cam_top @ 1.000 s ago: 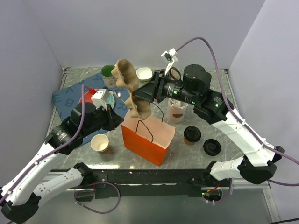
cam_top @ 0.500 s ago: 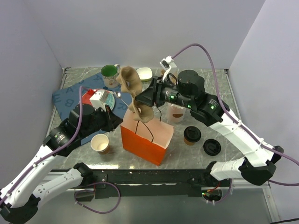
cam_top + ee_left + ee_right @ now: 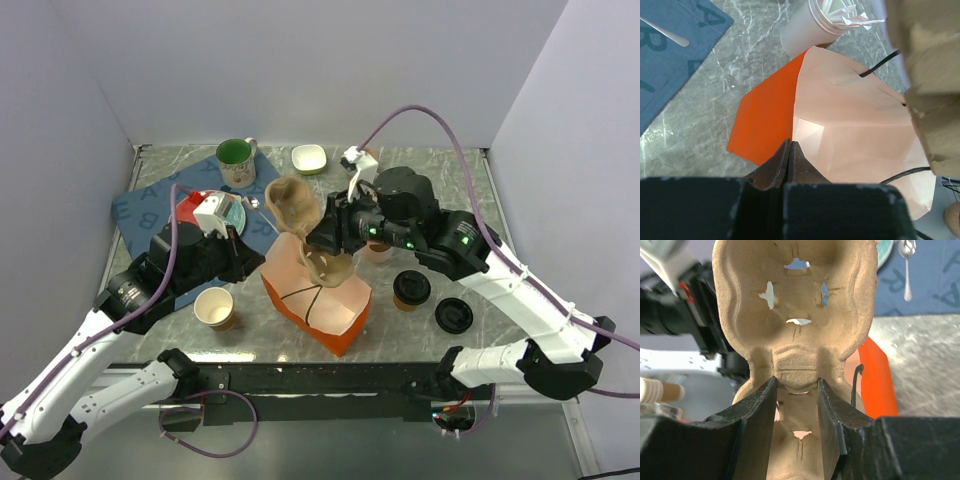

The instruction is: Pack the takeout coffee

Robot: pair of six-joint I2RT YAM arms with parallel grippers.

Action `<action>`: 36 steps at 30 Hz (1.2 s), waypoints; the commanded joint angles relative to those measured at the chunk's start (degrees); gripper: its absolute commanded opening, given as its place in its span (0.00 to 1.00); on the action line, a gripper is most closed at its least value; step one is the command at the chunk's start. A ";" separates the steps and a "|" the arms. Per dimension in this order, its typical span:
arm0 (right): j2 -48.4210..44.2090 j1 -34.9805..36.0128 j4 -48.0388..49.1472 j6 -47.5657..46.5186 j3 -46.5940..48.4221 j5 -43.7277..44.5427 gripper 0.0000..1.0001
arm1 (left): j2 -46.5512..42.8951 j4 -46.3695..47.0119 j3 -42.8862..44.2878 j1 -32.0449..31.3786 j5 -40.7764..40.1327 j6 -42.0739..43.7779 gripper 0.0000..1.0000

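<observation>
Right gripper [image 3: 318,238] is clamped on the neck of a brown pulp cup carrier [image 3: 295,205]. Its wrist cam shows both fingers [image 3: 760,405] squeezing the narrow middle, with one half of the carrier sticking up past the tips. The lower half drops below the gripper into the mouth of the orange bag [image 3: 335,310], and its lower end shows in the top cam.

Left gripper [image 3: 789,146] is closed tight right on the bag's near rim. The paper is so thin you can't really see it between the tips, but it looks pinched. From the top cam that gripper's fingers are in plain view beside its own camera housing.

The takeout coffee [image 3: 411,288], brown cup with black lid on, stands on the table off to the right of the right gripper and a bit nearer the arm bases, apart from the bag and touching neither gripper. Neither wrist cam catches it. A loose black lid [image 3: 453,316] lies just beyond it, further right.

A white cup of stir sticks [image 3: 807,27] stands just past the bag's far side. From the top cam the right arm covers most of it. The carrier cuts off the right edge of the left wrist view.
</observation>
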 commanded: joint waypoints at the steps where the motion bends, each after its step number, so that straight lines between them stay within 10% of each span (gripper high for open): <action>1: 1.68 2.66 -6.84 -3.97 4.44 5.88 0.31 | 0.25 1.68 1.69 0.22 1.87 -1.42 0.01; 36: 9.41 7.32 -29.17 4.12 7.52 7.02 0.29 | 6.40 2.47 4.76 0.22 4.15 -6.08 0.01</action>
